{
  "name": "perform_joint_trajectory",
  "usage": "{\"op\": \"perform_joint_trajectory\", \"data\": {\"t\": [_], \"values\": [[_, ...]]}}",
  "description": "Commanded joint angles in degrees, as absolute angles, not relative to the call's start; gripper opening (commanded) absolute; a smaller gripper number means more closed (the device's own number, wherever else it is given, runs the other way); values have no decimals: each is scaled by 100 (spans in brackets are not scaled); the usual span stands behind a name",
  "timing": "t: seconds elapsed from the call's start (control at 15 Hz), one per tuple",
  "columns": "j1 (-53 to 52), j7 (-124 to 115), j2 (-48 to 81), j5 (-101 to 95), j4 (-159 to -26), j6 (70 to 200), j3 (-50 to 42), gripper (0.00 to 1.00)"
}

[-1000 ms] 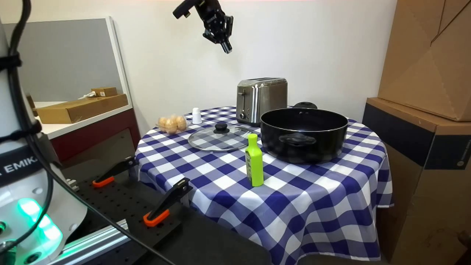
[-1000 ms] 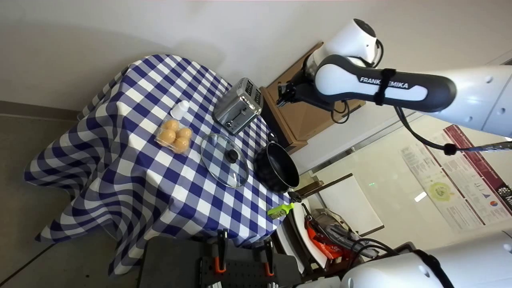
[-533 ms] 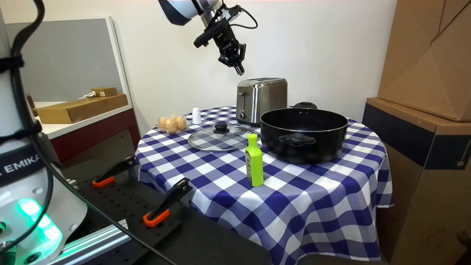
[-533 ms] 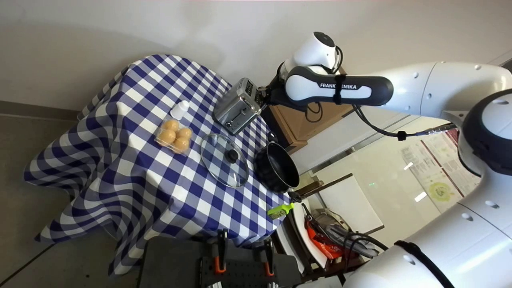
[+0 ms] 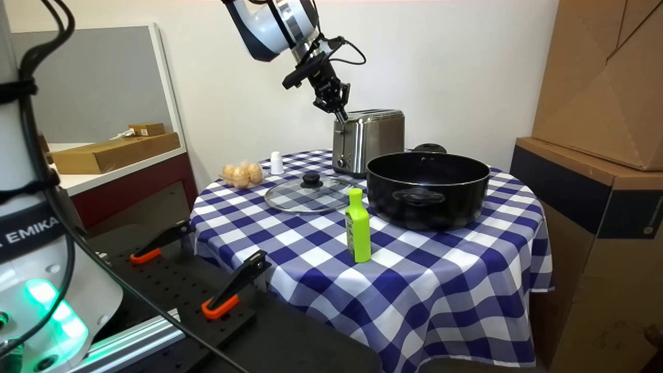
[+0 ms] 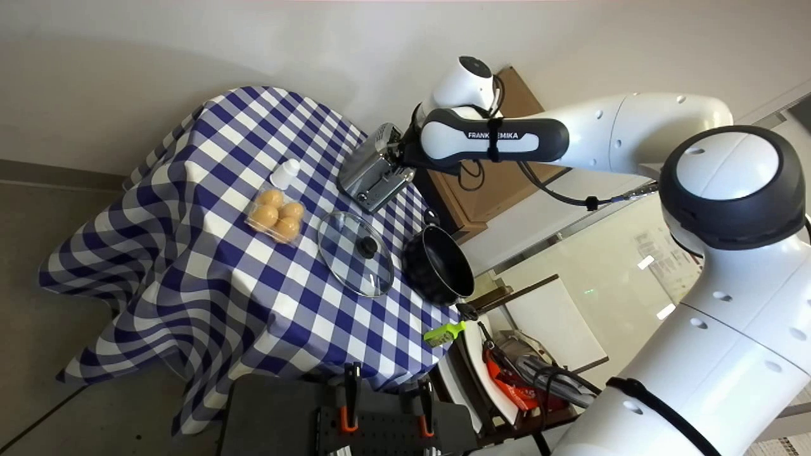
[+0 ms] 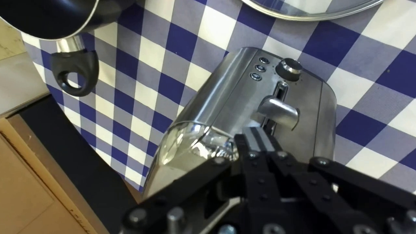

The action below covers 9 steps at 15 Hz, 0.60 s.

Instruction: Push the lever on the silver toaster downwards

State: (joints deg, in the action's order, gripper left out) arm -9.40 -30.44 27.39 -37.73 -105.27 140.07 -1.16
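Wrist view, lower centre: black jointed gripper (image 7: 257, 138), tips together, empty, near curved silver-metal lever (image 7: 279, 112). Off-centre push might slip past, jolting boxy silver-metal toaster (image 7: 242, 107).

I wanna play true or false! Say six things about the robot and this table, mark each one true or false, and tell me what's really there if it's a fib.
1. The end effector is close to the lever. True.
2. The end effector is wide open. False: its fingertips are together.
3. The lever is all the way down. False: the slot shows below it.
4. The bottle stands upright. True.
5. The lid is off the pan. True.
6. The bottle is inside the pan. False: it is on the cloth.
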Motion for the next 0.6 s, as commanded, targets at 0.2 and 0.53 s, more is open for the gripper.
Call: {"op": "perform_joint_trajectory", "data": {"t": [0.2, 0.53], "values": [[-1405, -2992, 3514, -3783, -10001, 14009, -387, 0], [-1594, -3019, 4050, -3746, -9855, 14006, -524, 0]]}}
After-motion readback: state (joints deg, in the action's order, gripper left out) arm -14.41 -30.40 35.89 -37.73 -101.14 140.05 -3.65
